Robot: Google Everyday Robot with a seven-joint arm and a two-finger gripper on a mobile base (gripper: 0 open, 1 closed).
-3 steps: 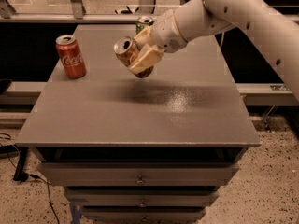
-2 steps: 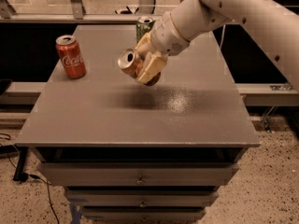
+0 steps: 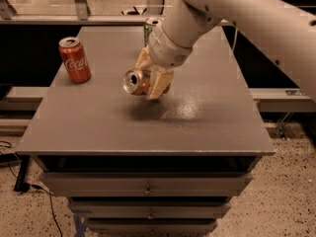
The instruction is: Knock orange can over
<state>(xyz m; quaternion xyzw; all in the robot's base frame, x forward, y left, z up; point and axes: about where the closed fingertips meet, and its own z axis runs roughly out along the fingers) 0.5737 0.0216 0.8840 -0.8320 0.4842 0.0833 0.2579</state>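
Observation:
My gripper (image 3: 152, 82) hangs over the middle of the grey table (image 3: 98, 127), its tan fingers (image 3: 160, 84) shut on the orange can (image 3: 135, 81). The copper-orange can lies on its side in the grip, silver top facing left toward the camera, a little above the tabletop with its shadow below. The big white arm comes in from the upper right and hides the can's far end.
A red Coca-Cola can (image 3: 75, 59) stands upright at the table's left rear. A green can (image 3: 149, 29) stands upright at the back, partly behind the arm. Drawers sit under the table's front edge. A railing runs behind the table.
The gripper with the orange can has moved down and toward the front of the table, closer to the tabletop. The other two cans have not moved.

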